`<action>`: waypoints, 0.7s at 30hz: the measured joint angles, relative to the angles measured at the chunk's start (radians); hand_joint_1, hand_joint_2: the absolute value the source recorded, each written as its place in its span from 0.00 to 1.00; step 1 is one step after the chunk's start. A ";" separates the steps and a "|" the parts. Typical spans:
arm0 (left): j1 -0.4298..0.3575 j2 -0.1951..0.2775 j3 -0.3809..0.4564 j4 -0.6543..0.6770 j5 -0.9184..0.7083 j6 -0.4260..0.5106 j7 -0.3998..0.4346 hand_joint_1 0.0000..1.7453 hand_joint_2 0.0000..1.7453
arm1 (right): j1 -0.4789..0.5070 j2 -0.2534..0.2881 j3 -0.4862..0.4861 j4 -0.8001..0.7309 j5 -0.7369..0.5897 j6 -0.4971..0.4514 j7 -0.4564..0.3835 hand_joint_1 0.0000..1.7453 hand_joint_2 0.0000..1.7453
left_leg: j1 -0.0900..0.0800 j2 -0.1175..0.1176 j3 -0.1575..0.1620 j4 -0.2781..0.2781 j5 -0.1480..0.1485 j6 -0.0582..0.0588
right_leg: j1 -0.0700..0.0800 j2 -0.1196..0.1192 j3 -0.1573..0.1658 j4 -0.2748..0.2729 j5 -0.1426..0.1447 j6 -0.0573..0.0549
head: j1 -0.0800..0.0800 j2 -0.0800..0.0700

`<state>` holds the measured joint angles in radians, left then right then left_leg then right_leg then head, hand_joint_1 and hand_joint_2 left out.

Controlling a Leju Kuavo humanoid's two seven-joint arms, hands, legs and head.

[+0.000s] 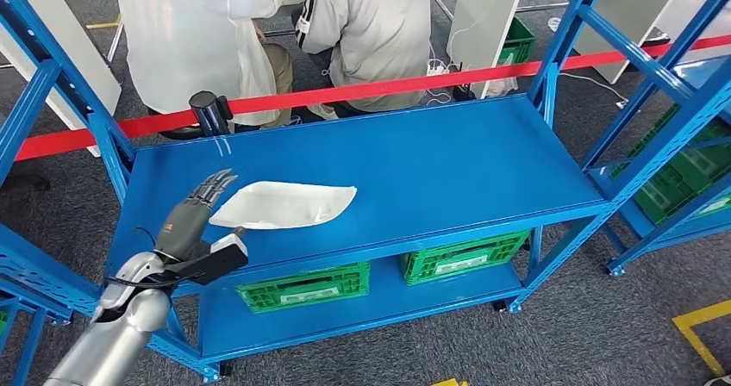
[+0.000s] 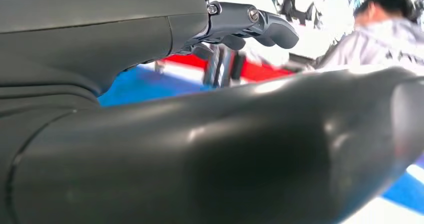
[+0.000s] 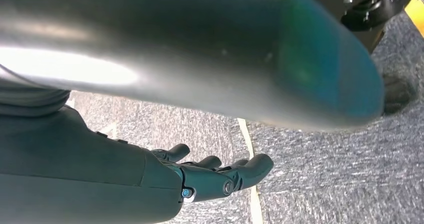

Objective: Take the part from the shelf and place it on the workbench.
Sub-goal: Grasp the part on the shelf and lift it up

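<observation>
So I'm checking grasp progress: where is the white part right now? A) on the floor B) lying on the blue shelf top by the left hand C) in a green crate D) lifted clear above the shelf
B: the white part lies flat on the blue shelf top, with the left hand at its end.

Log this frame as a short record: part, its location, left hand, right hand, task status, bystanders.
part: white part, lying flat
location: top deck of blue shelf, near its front left
left hand: fingers extended beside the part's left end; contact unclear, not holding it
right hand: hanging over grey carpet, fingers loosely curled, holding nothing
task status: part not yet picked up
bystanders: two people seated behind the red tape
</observation>
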<state>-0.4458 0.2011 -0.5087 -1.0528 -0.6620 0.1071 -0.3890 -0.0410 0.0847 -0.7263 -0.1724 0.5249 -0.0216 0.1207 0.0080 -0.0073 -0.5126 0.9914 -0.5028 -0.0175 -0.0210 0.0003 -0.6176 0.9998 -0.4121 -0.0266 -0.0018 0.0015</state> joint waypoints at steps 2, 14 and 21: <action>-0.010 -0.032 -0.020 0.064 0.016 0.016 -0.019 0.00 0.00 | 0.000 0.000 0.000 0.000 0.006 0.000 0.003 0.00 0.00 | -0.001 0.000 -0.004 0.002 0.001 0.004 | -0.002 0.000 0.000 -0.006 0.007 0.013 | 0.000 0.000; -0.048 -0.175 -0.083 0.236 0.075 0.044 -0.054 0.00 0.00 | -0.002 -0.001 0.000 0.000 0.020 0.000 0.016 0.00 0.00 | -0.005 0.001 -0.012 0.008 -0.001 0.011 | -0.007 0.001 -0.004 -0.008 0.007 0.052 | 0.000 0.000; -0.060 -0.213 -0.096 0.255 0.091 0.051 -0.064 0.00 0.00 | -0.003 -0.001 0.000 0.000 0.022 0.000 0.013 0.00 0.00 | -0.005 0.001 -0.013 0.008 -0.001 0.010 | -0.006 0.001 -0.008 -0.004 0.006 0.054 | -0.001 0.000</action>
<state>-0.5062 -0.0118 -0.6050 -0.7978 -0.5713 0.1578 -0.4527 -0.0436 0.0835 -0.7263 -0.1724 0.5470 -0.0211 0.1339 0.0032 -0.0064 -0.5253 0.9989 -0.5035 -0.0076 -0.0274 0.0009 -0.6254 0.9957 -0.4060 0.0270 -0.0025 0.0015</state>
